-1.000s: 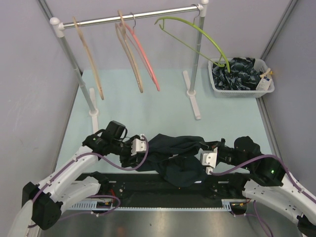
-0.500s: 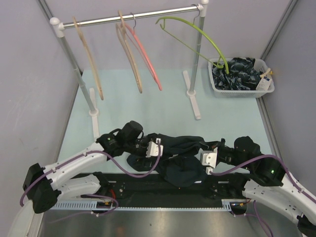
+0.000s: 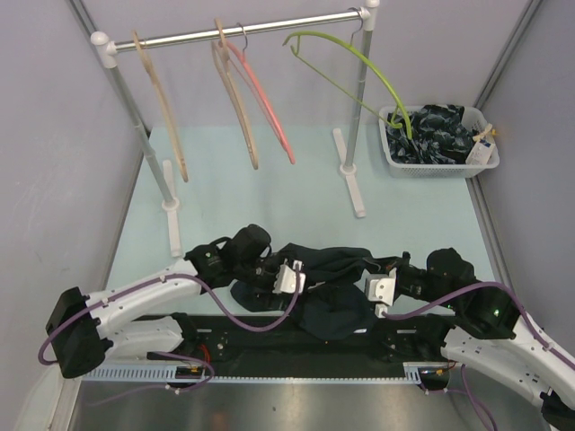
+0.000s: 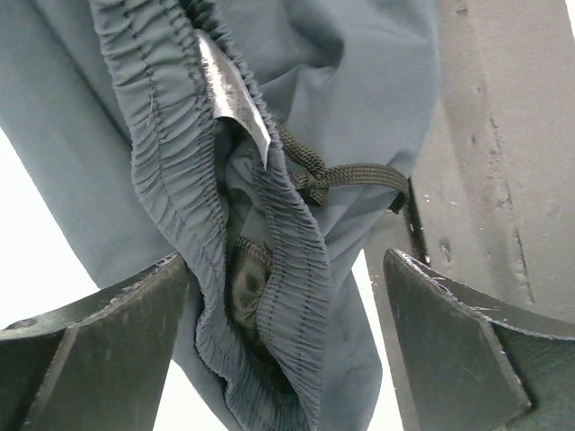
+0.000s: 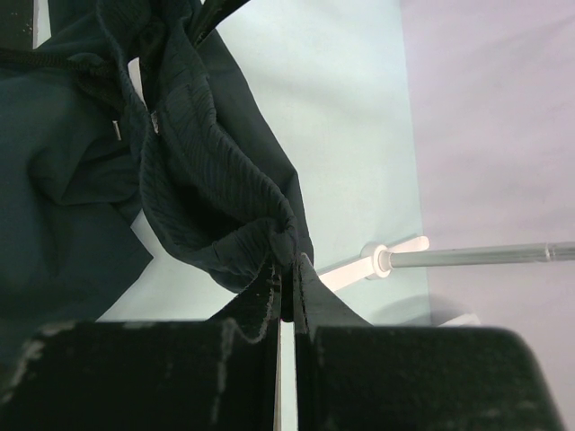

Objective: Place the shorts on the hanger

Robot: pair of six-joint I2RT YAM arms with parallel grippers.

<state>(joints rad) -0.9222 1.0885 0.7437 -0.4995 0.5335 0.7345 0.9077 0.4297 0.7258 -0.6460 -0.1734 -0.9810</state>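
Note:
The dark shorts (image 3: 325,280) lie bunched at the near middle of the table. My right gripper (image 3: 367,267) is shut on their right waistband edge (image 5: 269,229). My left gripper (image 3: 298,272) is open, its jaws on either side of the elastic waistband (image 4: 269,269), with the white label (image 4: 235,99) and drawstring (image 4: 346,175) just beyond. The lime-green hanger (image 3: 359,63) hangs on the rail at the back right.
Two beige wooden hangers (image 3: 162,108) (image 3: 235,103) and a pink hanger (image 3: 265,99) hang on the rail (image 3: 243,31). The rack's feet (image 3: 350,180) stand mid-table. A white basket (image 3: 481,154) of dark clothes sits back right.
My left arm has moved right along the shorts, from their left end to the waistband near the middle. The right arm and the hanger have not moved.

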